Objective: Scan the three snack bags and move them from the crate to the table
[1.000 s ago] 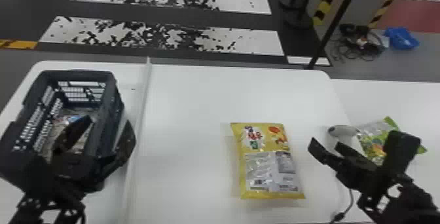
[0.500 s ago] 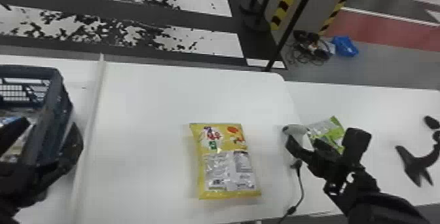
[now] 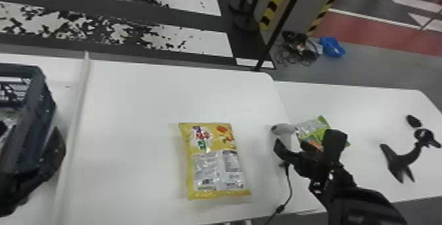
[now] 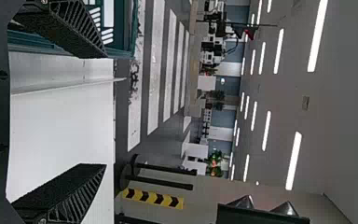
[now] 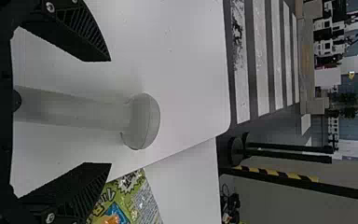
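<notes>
Right gripper (image 5: 111, 112) open, fingers astride scanner handle (image 5: 74, 109); best centre grip, close squarely, clear of cable (image 3: 290, 188). Left gripper (image 4: 106, 110) open near crate (image 3: 39, 109).

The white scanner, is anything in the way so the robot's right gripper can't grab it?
Nothing that I can see. The right gripper is open, and in its wrist view the scanner shows between the two fingers.

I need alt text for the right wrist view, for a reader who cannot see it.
The robot's open right gripper is over a white table, with a pale grey scanner between its two black fingers. A green snack bag lies partly hidden behind one finger.
</notes>
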